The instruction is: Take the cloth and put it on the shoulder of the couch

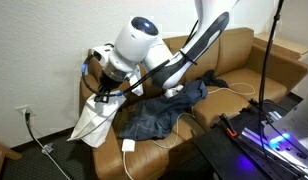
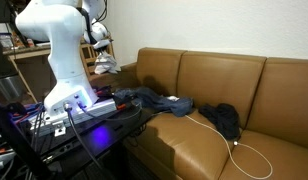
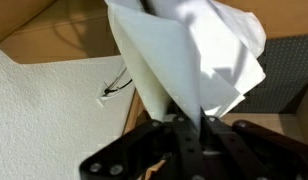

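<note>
Cloth (image 1: 92, 118) hangs loose at the outer end of the couch (image 1: 239, 60), pinched at its top between the jaws, evidently held to drape over the shoulder.

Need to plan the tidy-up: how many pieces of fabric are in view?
3. A white cloth hangs from the gripper at the end of the couch; a blue garment lies on it; a darker garment lies farther along. The arm may hide more.

Glossy leather couch (image 2: 214, 80), matt white cloth (image 3: 189, 60)
</note>
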Robot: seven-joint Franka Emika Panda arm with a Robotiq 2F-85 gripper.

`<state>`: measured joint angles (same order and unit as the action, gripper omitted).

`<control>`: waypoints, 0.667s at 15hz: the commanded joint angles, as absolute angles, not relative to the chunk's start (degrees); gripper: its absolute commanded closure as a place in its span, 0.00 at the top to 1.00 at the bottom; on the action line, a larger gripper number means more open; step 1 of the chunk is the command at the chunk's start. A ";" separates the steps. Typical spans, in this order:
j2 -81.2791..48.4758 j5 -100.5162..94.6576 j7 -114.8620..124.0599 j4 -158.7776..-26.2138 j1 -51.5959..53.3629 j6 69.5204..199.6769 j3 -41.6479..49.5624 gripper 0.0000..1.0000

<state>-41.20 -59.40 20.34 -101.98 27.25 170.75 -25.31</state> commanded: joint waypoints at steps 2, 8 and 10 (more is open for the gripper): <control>-42.89 -61.30 26.83 -98.49 29.57 176.43 -21.46 0.02; -46.48 -60.71 38.61 -92.79 35.29 181.03 -12.65 0.02; -48.52 -60.22 40.90 -91.67 36.79 182.32 -11.06 0.02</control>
<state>-45.30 -59.73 37.16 -94.83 34.19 179.26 -14.07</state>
